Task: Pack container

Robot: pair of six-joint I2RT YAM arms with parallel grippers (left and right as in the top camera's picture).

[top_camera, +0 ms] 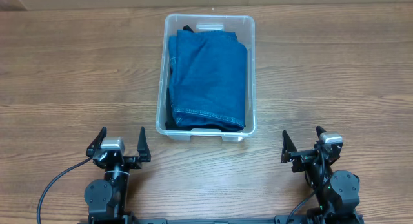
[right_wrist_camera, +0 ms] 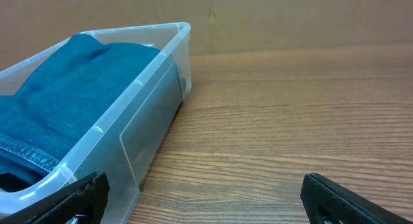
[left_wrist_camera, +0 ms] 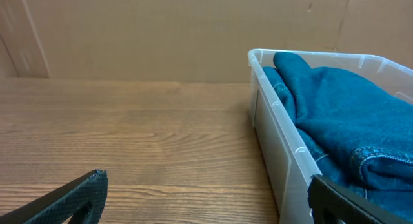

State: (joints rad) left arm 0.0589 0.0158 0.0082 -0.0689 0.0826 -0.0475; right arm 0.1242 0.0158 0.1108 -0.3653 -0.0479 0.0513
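The clear plastic container (top_camera: 251,69) stands on the wooden table at centre, holding folded blue jeans (top_camera: 208,79) that fill it. My left gripper (top_camera: 120,141) is open and empty at the near left, short of the container's near-left corner. My right gripper (top_camera: 302,142) is open and empty at the near right. In the left wrist view the container (left_wrist_camera: 277,140) and jeans (left_wrist_camera: 342,114) are at right, with the open jaws (left_wrist_camera: 208,197) over bare wood. In the right wrist view the container (right_wrist_camera: 139,104) and jeans (right_wrist_camera: 58,101) are at left, beside the open jaws (right_wrist_camera: 205,197).
A brown cardboard wall (left_wrist_camera: 161,30) runs along the table's far edge. Bare wooden table (top_camera: 64,75) lies on both sides of the container.
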